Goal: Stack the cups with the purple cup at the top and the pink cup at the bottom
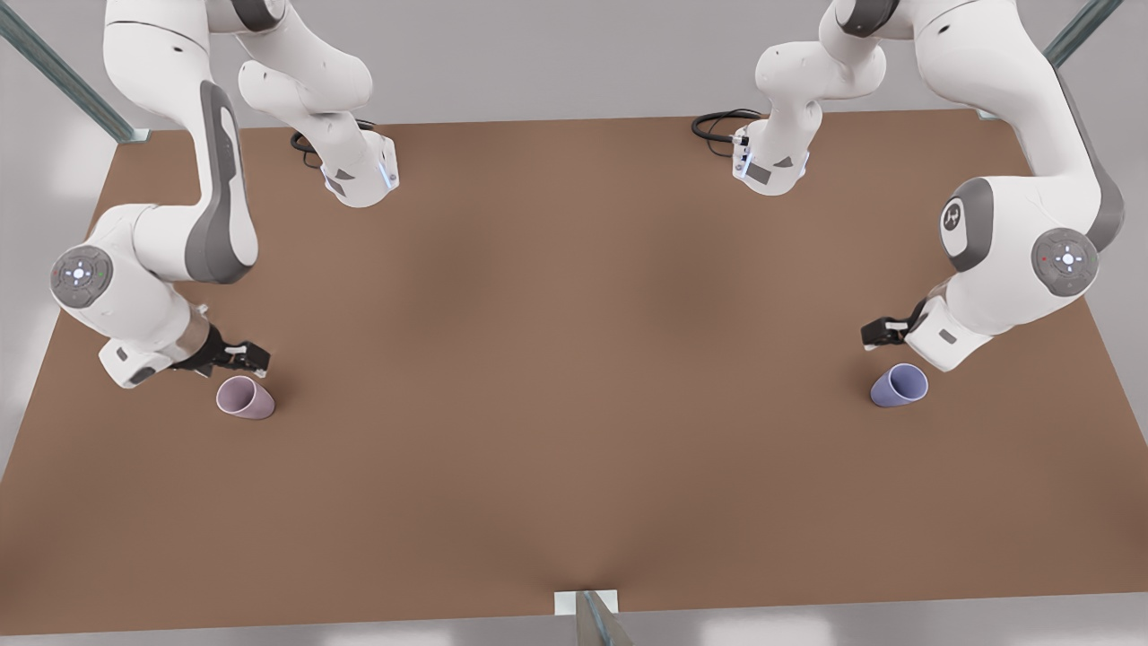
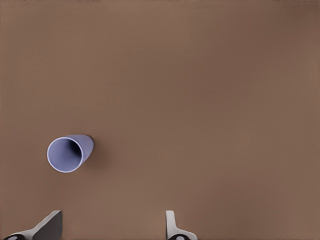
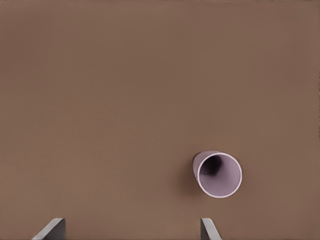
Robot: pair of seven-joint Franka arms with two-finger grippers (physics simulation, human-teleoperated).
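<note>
Pink cup (image 1: 244,397): lower left of the front view. We see a small tapered tumbler w/o handle, matte mauve-pink, smooth wall, round mouth w/ a thin pale rim. Stands on the table, apart from the other cup. In the right wrist view (image 3: 218,174) we look down into its dark inside.

Purple cup (image 1: 899,386): right side of the front view, about level w/ the pink one. Same tapered shape, matte bluish lavender, plain. In the left wrist view (image 2: 69,153) its mouth is a clean circle w/ a lighter rim.

Right gripper (image 1: 244,357): just above the pink cup in the front view, not touching it. Black fingers; in the right wrist view we see the two grey tips (image 3: 51,229) spread wide, nothing between them.

Left gripper (image 1: 881,332): up and left of the purple cup in the front view, near but clear of it. Tips (image 2: 172,226) set wide apart, holding nothing.

Table (image 1: 574,377): flat, matte brown, even surface.

Arms: white glossy shells, grey joint caps.
</note>
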